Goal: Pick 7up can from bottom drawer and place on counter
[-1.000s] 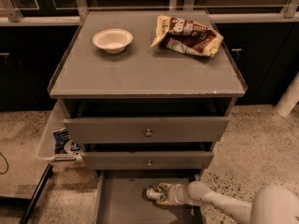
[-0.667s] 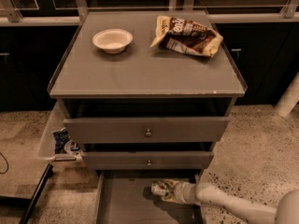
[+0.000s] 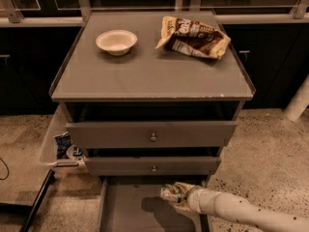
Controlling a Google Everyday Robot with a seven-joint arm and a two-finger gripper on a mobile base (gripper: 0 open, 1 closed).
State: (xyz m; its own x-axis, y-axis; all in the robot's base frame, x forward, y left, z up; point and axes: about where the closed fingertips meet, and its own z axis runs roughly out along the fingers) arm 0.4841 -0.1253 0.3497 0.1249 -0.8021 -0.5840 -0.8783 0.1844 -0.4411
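Note:
The 7up can [image 3: 169, 193] is a small green-and-white can lying on its side, held well above the floor of the open bottom drawer [image 3: 130, 211]. My gripper [image 3: 175, 196] reaches in from the lower right on a white arm and is shut on the can. The counter [image 3: 145, 66] is the flat grey top of the cabinet, above the two knobbed drawers.
A white bowl [image 3: 116, 41] sits on the counter's back left. A brown-and-cream snack bag [image 3: 193, 36] lies at its back right. A clear bin [image 3: 60, 149] with packets hangs at the cabinet's left side. A white post [image 3: 298, 100] stands at right.
My gripper has lifted the can and moved it right within the bottom drawer. The arm has risen.

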